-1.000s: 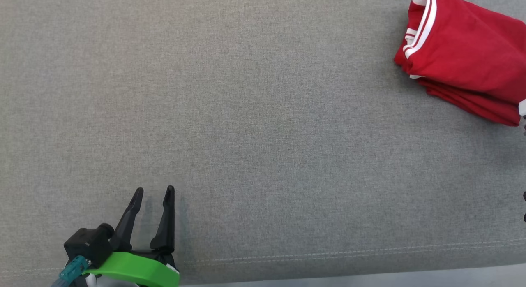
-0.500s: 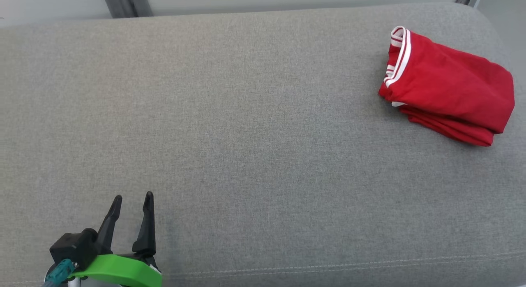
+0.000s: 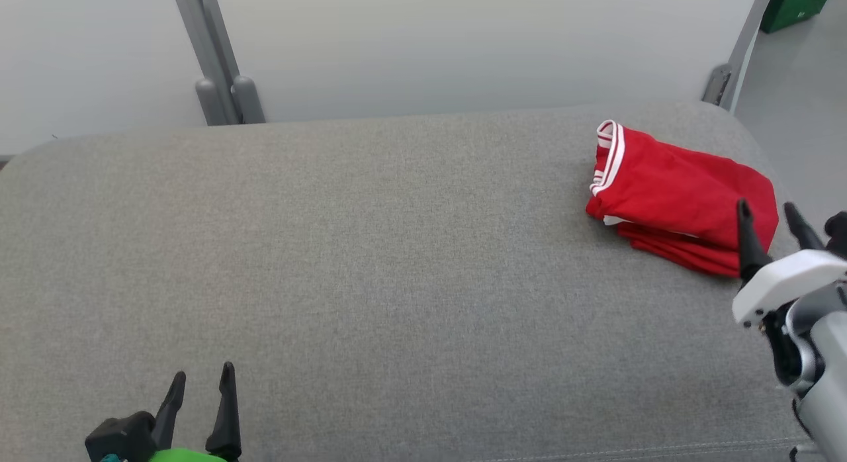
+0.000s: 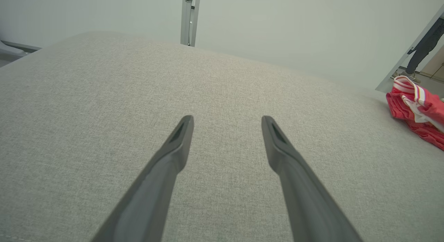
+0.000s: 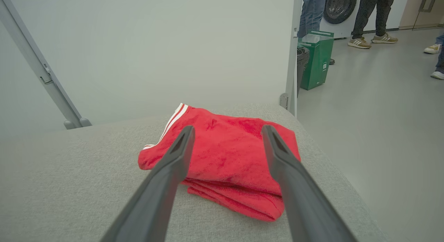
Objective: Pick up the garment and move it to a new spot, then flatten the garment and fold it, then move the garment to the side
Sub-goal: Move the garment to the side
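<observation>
Red folded garment [image 3: 668, 194], grey cushion [image 3: 364, 263], green bin [image 5: 316, 61]

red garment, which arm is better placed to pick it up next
Right. The right gripper is open and close to the red garment; the left gripper sits far across the grey cushion.

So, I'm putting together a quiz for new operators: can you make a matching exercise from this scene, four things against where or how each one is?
Things:
1 red garment
2 left gripper
3 right gripper
4 green bin

Places or states:
A standing on the floor
B open, at the near left of the grey cushion
C folded, at the cushion's far right
D open, fingers pointing at the garment

Pairs: 1-C, 2-B, 3-D, 4-A
</observation>
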`<state>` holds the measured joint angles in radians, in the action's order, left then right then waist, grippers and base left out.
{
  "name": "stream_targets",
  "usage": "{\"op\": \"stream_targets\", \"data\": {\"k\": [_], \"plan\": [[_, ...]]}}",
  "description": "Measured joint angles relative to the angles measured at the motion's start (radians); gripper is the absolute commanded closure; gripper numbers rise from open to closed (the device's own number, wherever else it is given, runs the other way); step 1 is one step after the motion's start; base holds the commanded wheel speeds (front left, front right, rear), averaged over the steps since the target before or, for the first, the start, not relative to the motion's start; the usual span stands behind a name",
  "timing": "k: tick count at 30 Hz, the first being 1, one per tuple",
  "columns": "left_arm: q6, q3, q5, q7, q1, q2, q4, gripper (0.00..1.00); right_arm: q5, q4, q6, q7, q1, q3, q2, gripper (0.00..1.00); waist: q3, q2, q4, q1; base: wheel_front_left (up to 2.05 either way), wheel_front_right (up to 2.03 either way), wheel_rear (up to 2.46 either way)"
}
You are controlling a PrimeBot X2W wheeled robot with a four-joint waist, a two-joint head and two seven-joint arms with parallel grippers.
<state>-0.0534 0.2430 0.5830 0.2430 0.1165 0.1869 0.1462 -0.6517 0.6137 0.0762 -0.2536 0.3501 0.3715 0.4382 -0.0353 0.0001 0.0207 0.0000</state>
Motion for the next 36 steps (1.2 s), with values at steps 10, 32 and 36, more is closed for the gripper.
{"op": "stream_targets", "data": {"k": [10,32,36], "plan": [[-0.004,0.015,-0.038,0.005,0.094,-0.002,0.038,0.00,0.059,-0.114,0.032,0.000,-0.234,0.000,-0.082,0.00,-0.121,0.0000,-0.014,0.0000,0.00,0.00,0.00],[0.016,0.019,-0.060,0.006,0.119,-0.014,0.040,0.00,0.217,-0.252,0.048,0.000,-0.389,-0.054,-0.101,0.00,-0.155,0.0000,-0.075,0.0000,0.00,0.00,0.00],[0.020,0.023,-0.063,0.006,0.117,-0.014,0.055,0.00,0.226,-0.252,0.048,0.000,-0.389,-0.057,-0.104,0.00,-0.154,0.0000,-0.061,0.0000,0.00,0.00,0.00]]}}
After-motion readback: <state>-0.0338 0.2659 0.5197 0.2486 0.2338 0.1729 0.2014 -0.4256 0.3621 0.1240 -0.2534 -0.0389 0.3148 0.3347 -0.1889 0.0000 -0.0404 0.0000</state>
